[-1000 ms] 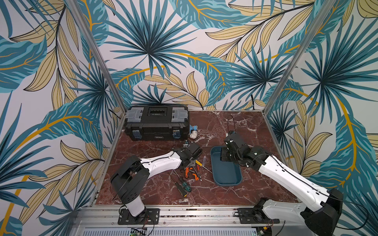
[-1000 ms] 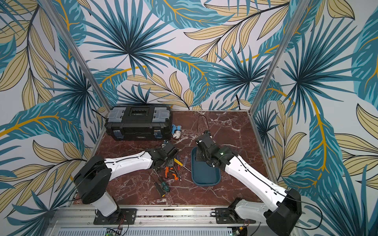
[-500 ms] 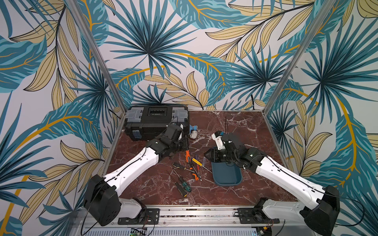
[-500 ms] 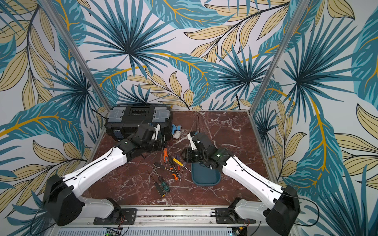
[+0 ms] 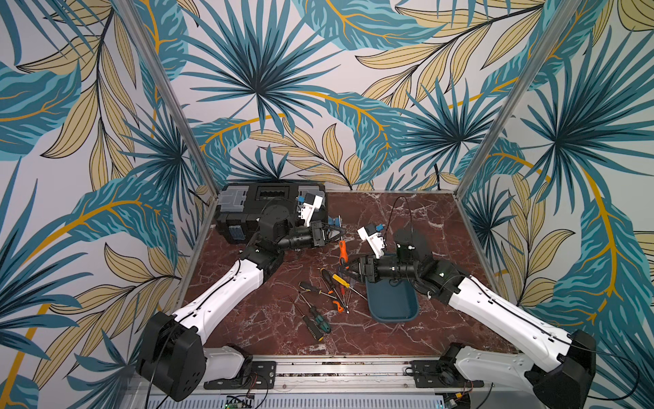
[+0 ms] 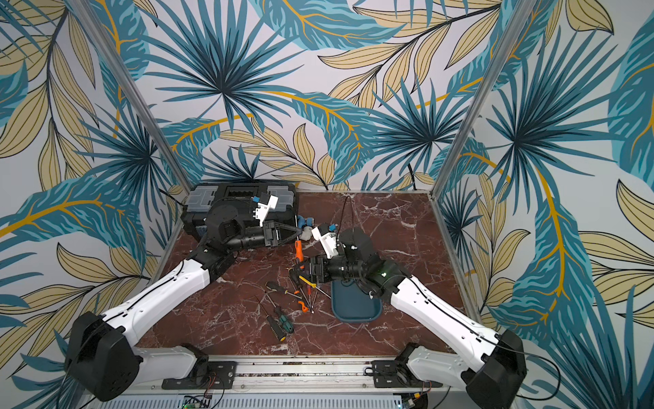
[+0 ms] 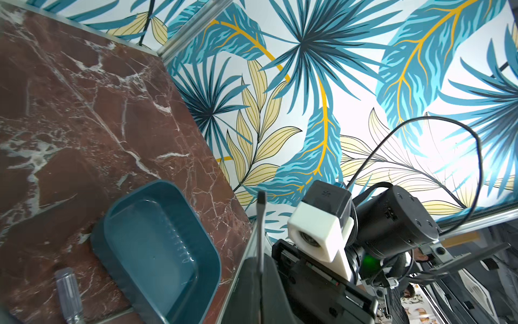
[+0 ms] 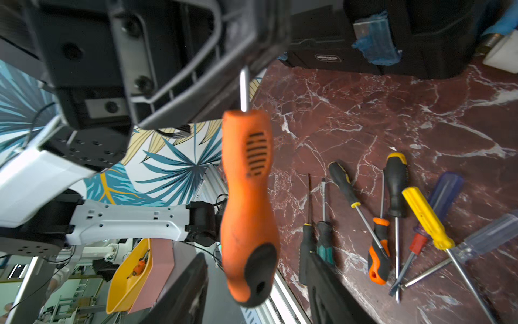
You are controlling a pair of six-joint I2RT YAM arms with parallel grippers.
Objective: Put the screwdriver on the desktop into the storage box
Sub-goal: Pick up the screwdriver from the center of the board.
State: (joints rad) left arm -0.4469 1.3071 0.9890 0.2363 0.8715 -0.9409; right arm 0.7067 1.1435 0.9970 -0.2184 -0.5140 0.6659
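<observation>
screwdriver (image 8: 249, 196) shaft in left hand (image 5: 342, 232); handle within right hand (image 5: 344, 268) (spread)

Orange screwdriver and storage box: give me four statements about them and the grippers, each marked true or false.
1. The storage box holds nothing. True.
2. The left gripper holds the orange screwdriver by its handle. False: it is clamped on the metal shaft, and the handle hangs free.
3. The right gripper is shut on the handle. False: its jaws stand open on either side of the handle, not gripping it.
4. Several other screwdrivers lie on the desktop. True.
</observation>
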